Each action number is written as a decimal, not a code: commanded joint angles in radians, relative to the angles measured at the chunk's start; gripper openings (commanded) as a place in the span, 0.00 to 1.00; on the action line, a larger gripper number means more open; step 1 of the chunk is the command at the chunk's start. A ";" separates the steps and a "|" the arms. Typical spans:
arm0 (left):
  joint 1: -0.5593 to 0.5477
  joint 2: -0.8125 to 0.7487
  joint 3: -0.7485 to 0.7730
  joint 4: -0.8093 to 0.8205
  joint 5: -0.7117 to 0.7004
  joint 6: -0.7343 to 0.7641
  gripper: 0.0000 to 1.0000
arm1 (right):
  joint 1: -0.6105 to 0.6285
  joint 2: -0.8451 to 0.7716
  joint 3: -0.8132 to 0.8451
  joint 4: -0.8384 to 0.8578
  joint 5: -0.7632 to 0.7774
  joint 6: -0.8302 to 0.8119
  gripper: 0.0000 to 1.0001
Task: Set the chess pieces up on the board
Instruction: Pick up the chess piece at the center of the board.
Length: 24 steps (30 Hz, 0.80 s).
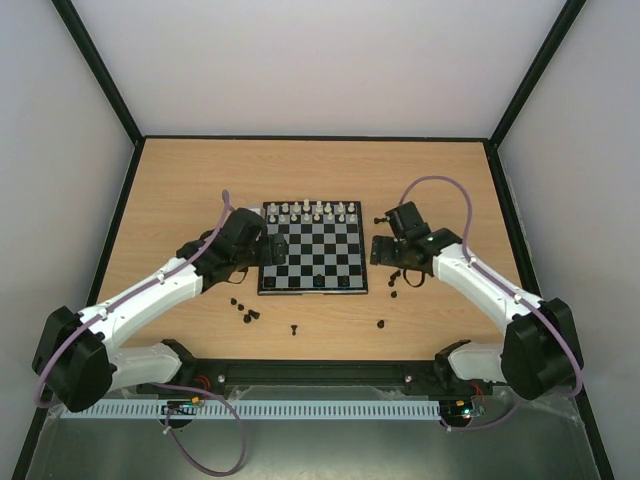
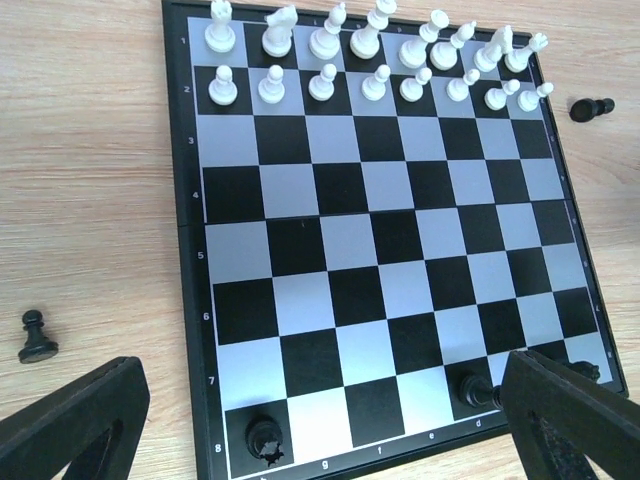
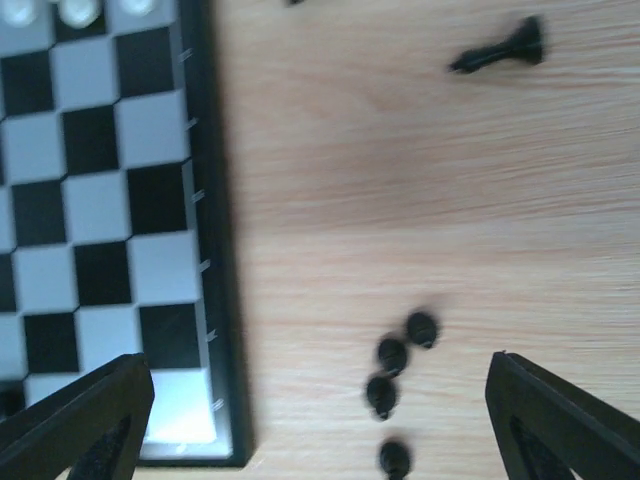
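Wooden table (image 1: 180, 180), pale walls (image 1: 300, 60), perhaps a slotted rail (image 1: 300, 410)

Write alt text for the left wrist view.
Chessboard with white pieces filling its two far rows and a few black pieces on its near row. The open left gripper frames the bottom corners; a black pawn stands off-board, left.

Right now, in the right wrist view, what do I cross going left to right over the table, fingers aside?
the board → four small black pieces clustered on the wood → black piece lying on its side, farther up the picture
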 commanded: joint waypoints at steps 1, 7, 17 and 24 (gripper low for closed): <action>0.022 -0.005 -0.029 0.062 0.088 0.024 1.00 | -0.110 0.023 -0.013 -0.060 -0.003 0.009 0.90; 0.022 -0.031 -0.053 0.087 0.129 0.019 1.00 | -0.239 0.108 -0.010 -0.033 -0.071 -0.021 0.80; 0.020 -0.048 -0.080 0.108 0.155 0.015 0.99 | -0.259 0.196 -0.022 -0.002 -0.128 -0.034 0.57; 0.021 -0.050 -0.081 0.106 0.151 0.015 0.99 | -0.244 0.220 -0.030 -0.006 -0.132 -0.037 0.45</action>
